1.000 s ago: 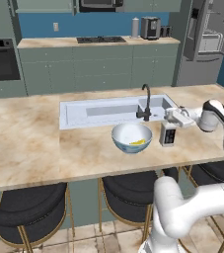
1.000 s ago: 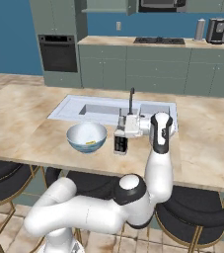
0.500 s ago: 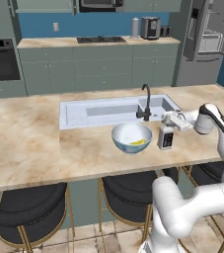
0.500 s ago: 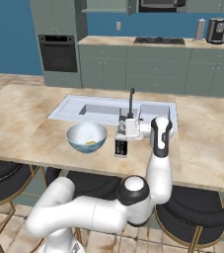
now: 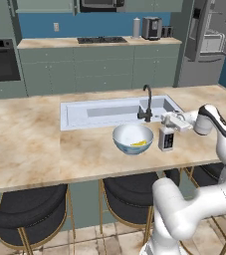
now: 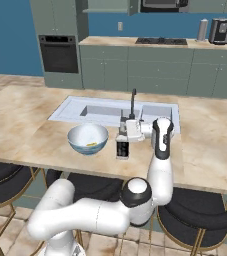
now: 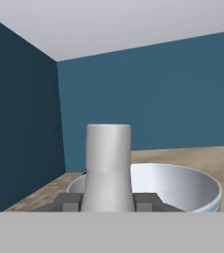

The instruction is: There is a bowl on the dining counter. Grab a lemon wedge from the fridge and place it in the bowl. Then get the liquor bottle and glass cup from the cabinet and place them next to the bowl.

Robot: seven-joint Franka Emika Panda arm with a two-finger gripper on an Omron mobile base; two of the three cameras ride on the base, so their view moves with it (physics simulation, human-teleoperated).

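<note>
My gripper [image 5: 166, 121] is shut on the slim pale neck of the liquor bottle [image 5: 166, 140], which stands upright at the surface of the dining counter [image 5: 30, 144]; whether it touches I cannot tell. Just left of it sits the pale bowl [image 5: 133, 138] with the yellow lemon wedge [image 5: 140, 143] inside. The right base view shows the bottle [image 6: 122, 148] right of the bowl [image 6: 87, 138] and wedge. In the hand view the neck [image 7: 108, 163] rises between my fingertips, the bowl [image 7: 182, 185] behind it. The glass cup is out of view.
The white sink [image 5: 99, 112] with a black faucet [image 5: 147, 102] lies behind the bowl. The fridge [image 5: 209, 40] stands open at the far right. A grey-green cabinet [image 5: 45, 5] hangs at the back wall. Black stools [image 5: 25, 211] line the counter's near side.
My gripper has carried the liquor bottle a little left and down, closer to the bowl. The bowl and lemon wedge have not moved.
</note>
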